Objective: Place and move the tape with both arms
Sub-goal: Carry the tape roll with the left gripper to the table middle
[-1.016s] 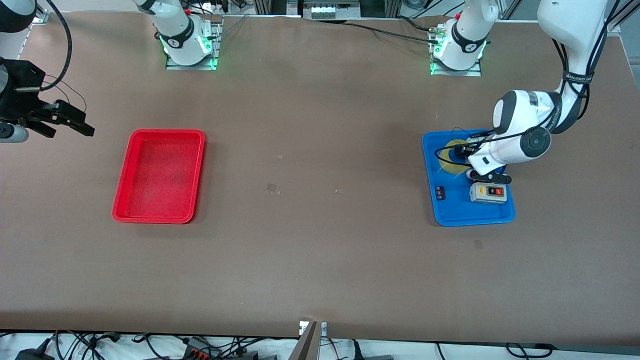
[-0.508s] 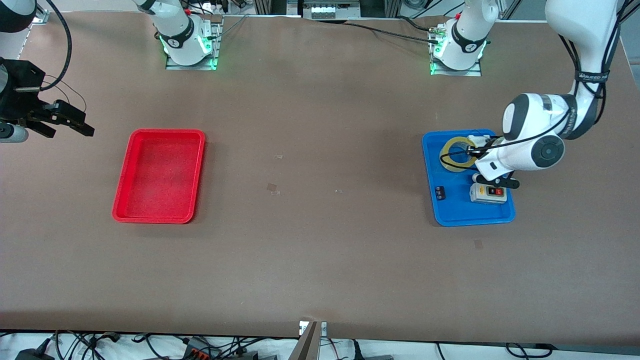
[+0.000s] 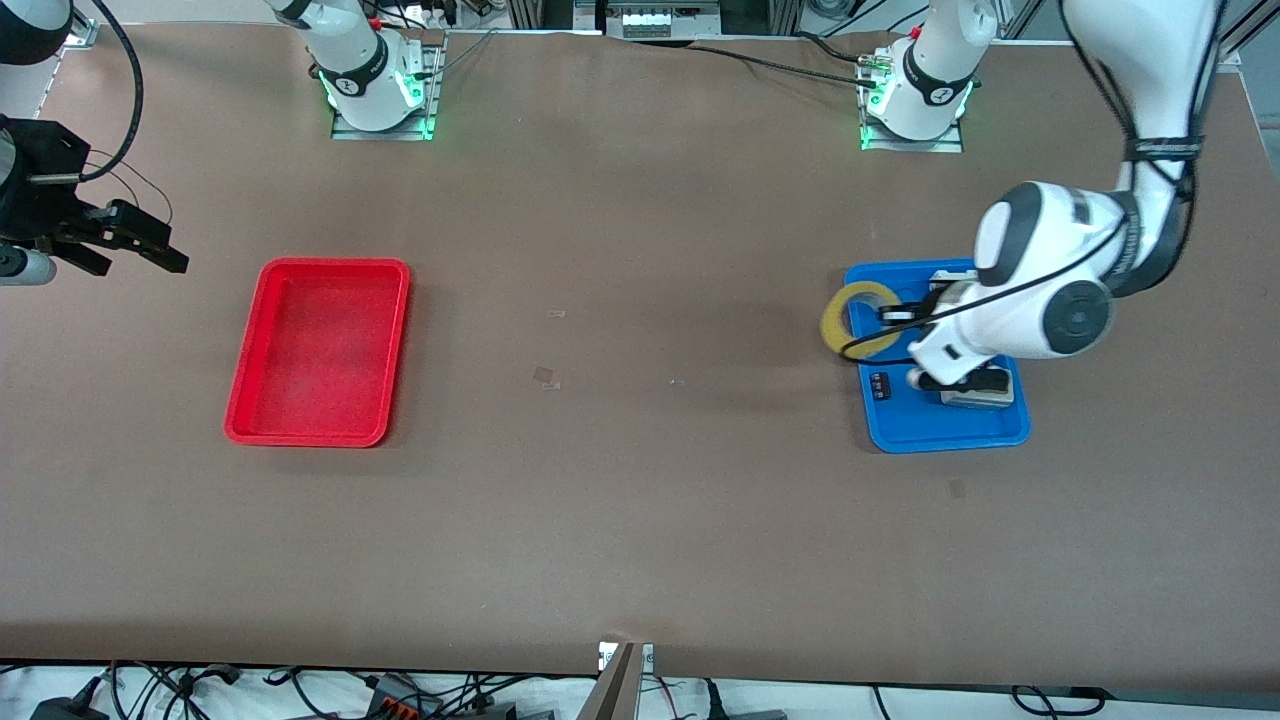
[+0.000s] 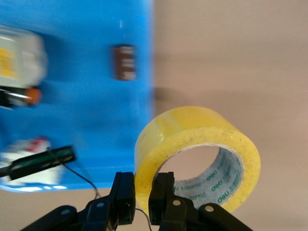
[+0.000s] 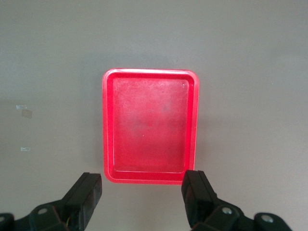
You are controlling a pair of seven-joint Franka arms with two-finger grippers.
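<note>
The yellow tape [image 3: 856,320] hangs in the air over the blue tray's [image 3: 900,425] edge toward the right arm's end. My left gripper [image 3: 890,316] is shut on the roll's wall. In the left wrist view the tape [image 4: 192,130] sits between the two black fingers [image 4: 124,197], one outside and one inside the ring. My right gripper [image 3: 125,240] is open and empty, held high at the right arm's end of the table, beside the red tray [image 3: 320,350]; its wrist view looks down on the red tray [image 5: 108,125].
A grey and white switch box [image 3: 975,392] and a small dark part [image 3: 880,385] lie in the blue tray. Small bits of tape [image 3: 545,377] lie on the brown table between the trays.
My left gripper has lifted the tape out of the blue tray and moved it toward the right arm's end. The right arm has not moved.
</note>
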